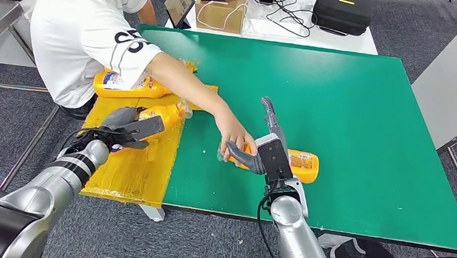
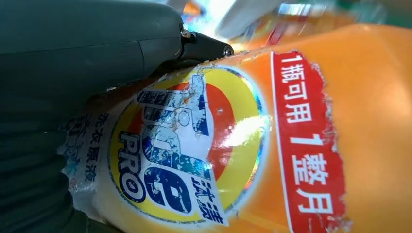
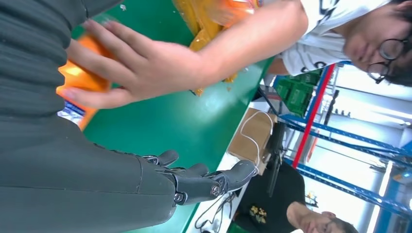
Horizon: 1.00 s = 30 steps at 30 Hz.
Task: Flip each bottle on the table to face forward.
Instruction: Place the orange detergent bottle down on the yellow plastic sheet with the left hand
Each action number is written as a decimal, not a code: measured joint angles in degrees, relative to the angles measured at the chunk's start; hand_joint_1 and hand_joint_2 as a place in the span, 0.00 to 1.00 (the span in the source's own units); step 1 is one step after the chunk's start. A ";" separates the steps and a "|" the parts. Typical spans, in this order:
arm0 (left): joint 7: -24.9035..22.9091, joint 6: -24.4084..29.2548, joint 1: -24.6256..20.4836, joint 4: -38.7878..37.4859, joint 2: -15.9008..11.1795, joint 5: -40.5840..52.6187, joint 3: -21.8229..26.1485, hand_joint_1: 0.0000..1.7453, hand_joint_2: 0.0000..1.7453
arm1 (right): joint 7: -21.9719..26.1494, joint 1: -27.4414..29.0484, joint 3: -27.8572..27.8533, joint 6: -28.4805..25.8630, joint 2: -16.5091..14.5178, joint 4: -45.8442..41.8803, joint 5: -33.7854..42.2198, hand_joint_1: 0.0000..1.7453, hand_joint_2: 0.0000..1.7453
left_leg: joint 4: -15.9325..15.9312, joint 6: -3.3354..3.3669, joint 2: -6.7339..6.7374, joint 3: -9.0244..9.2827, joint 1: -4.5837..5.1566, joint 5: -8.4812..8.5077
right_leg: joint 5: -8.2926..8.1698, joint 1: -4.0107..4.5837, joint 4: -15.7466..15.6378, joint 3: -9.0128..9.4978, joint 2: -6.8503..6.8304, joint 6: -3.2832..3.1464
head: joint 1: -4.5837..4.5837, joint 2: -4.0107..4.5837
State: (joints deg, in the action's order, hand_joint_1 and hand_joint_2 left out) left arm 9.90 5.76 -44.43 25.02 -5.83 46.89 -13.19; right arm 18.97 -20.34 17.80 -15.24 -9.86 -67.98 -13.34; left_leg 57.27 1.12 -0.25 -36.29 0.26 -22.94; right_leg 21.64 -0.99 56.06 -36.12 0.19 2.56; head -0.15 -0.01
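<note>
**Person's hand in the work zone: collision risk**

Left of frame, head view: left hand (image 1: 129,125) has its fingers closed around an orange bottle (image 1: 164,115) over the yellow sheet (image 1: 130,170); a jolt could slip it. A second bottle (image 1: 125,85) lies above, against the person's arm (image 1: 183,85). Centre: a third bottle (image 1: 302,165) lies on the green table (image 1: 363,102), the person's hand (image 1: 232,138) on its end. Right hand (image 1: 263,145) hovers over it, fingers extended, holding nothing; closing now risks pinching the person.

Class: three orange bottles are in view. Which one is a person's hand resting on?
The bottle on the green mat, beside the robot's right hand. The others lie on the yellow sheet, one in the left hand.
</note>
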 joint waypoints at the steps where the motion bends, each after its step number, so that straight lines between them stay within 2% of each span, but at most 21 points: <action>1: -0.30 -0.94 -0.43 -0.64 -0.43 0.66 -0.39 1.00 1.00 | 0.10 -0.03 -0.04 -0.01 0.08 -0.12 0.13 0.00 1.00 | 0.00 0.00 0.01 0.01 0.00 0.00 | 0.00 0.00 0.01 0.00 0.01 0.00 | 0.00 0.00; 7: -2.11 -4.14 -1.67 -3.09 -2.14 3.72 -2.23 1.00 1.00 | 0.28 -0.28 -0.18 0.05 0.42 -0.38 0.40 0.00 1.00 | 0.00 -0.03 -0.02 0.02 0.00 0.02 | 0.00 0.00 0.04 0.01 0.01 -0.01 | 0.00 0.01; 11: -4.78 -10.51 -3.06 -4.77 -3.30 7.73 -4.31 1.00 1.00 | 0.28 -1.33 -0.13 0.73 0.47 -0.16 1.00 0.00 1.00 | -0.01 -0.03 0.03 0.02 0.00 0.02 | 0.00 -0.01 0.05 0.01 0.03 -0.01 | 0.01 0.01; 17: -1.92 -18.12 -4.75 -6.39 -6.03 9.70 -6.96 1.00 1.00 | 0.50 -3.31 0.38 1.95 0.55 1.26 1.74 0.00 1.00 | -0.01 -0.05 0.03 0.06 -0.01 0.03 | 0.00 0.01 0.07 0.01 0.02 -0.01 | 0.01 -0.01; 18: -1.50 -18.37 -4.81 -6.54 -6.39 9.67 -7.15 0.96 1.00 | 0.53 -3.55 0.46 2.06 0.61 1.50 1.90 0.00 1.00 | -0.01 -0.05 0.03 0.07 -0.02 0.03 | 0.00 0.01 0.08 0.02 0.03 -0.02 | 0.00 -0.01; 21: -0.81 -17.80 -4.81 -6.88 -6.99 9.26 -7.38 0.21 1.00 | 0.55 -4.26 0.76 2.34 0.76 2.26 2.11 0.00 1.00 | -0.02 -0.06 0.02 0.07 -0.02 0.03 | 0.00 0.01 0.09 0.02 0.02 -0.02 | 0.01 -0.01; 22: -0.65 -17.38 -4.76 -6.98 -7.10 9.13 -7.42 0.00 1.00 | 0.53 -4.52 0.88 2.46 0.79 2.57 2.10 0.00 1.00 | -0.02 -0.06 0.02 0.07 -0.02 0.03 | 0.00 0.01 0.09 0.03 0.02 -0.02 | 0.01 -0.01; 27: 1.00 -15.55 -3.99 -7.33 -7.78 8.08 -7.44 0.00 1.00 | -0.38 -5.94 1.98 3.39 1.05 4.62 1.25 0.00 1.00 | -0.03 -0.07 0.03 0.12 -0.01 0.04 | 0.00 0.00 0.09 0.07 0.03 -0.03 | 0.01 -0.01; 30: 3.14 -10.57 -2.65 -7.33 -8.10 6.16 -6.67 0.00 1.00 | -1.34 -6.64 2.72 3.73 1.41 6.28 0.36 0.00 0.25 | -0.03 -0.08 0.02 0.17 -0.01 0.04 | 0.00 0.00 0.08 0.11 0.02 -0.04 | 0.01 0.00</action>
State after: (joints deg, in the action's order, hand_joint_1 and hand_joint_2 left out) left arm 13.04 -4.82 -47.08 17.70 -13.93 53.05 -19.85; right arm 17.63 -26.98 20.52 -11.51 -8.45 -61.70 -12.99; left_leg 57.24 1.05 -0.22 -36.12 0.25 -22.90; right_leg 21.64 -0.99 56.15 -36.01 0.21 2.52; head -0.14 -0.01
